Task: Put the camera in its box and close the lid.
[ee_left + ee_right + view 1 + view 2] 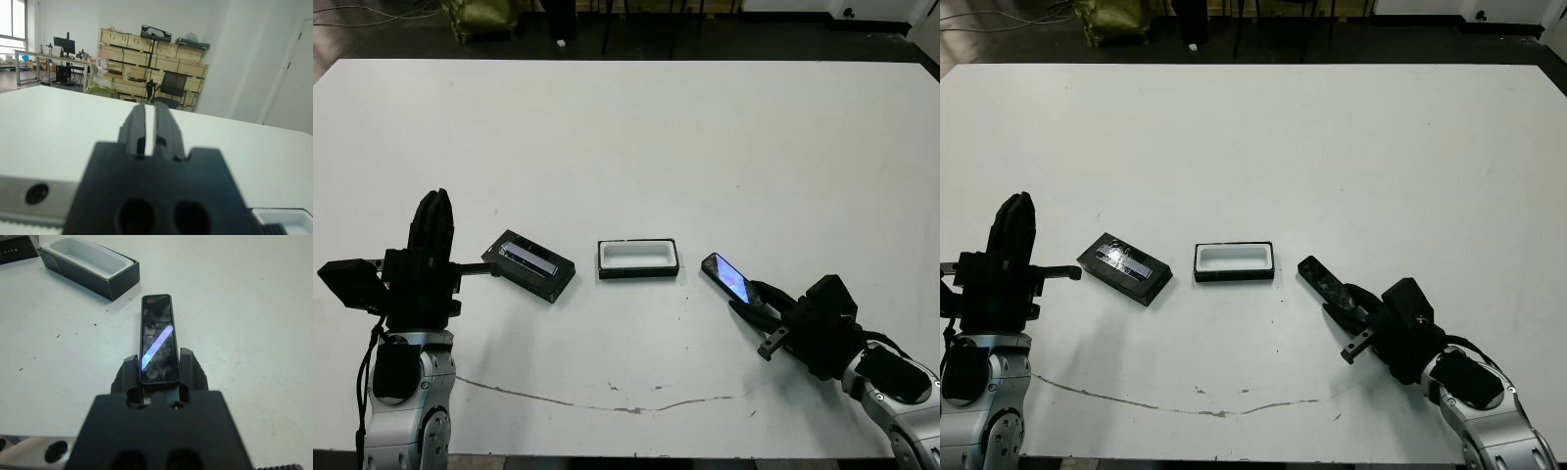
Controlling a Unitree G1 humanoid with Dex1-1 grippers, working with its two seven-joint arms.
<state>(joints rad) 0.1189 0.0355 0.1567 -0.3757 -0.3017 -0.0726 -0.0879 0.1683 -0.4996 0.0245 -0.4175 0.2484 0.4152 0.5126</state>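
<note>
Camera (159, 339) sits clamped by its rear end in the right tool (159, 369), nose aimed past the right side of the open box (638, 258), while the left tool (146, 128), nearly shut and empty, waits near the lid (530, 264).

Bright, even light — soft shadows

The slim black camera (725, 276) sits right of centre, angled. The open white-lined box (638, 258) lies mid-frame; the striped lid (530, 264) lies left of it.
</note>
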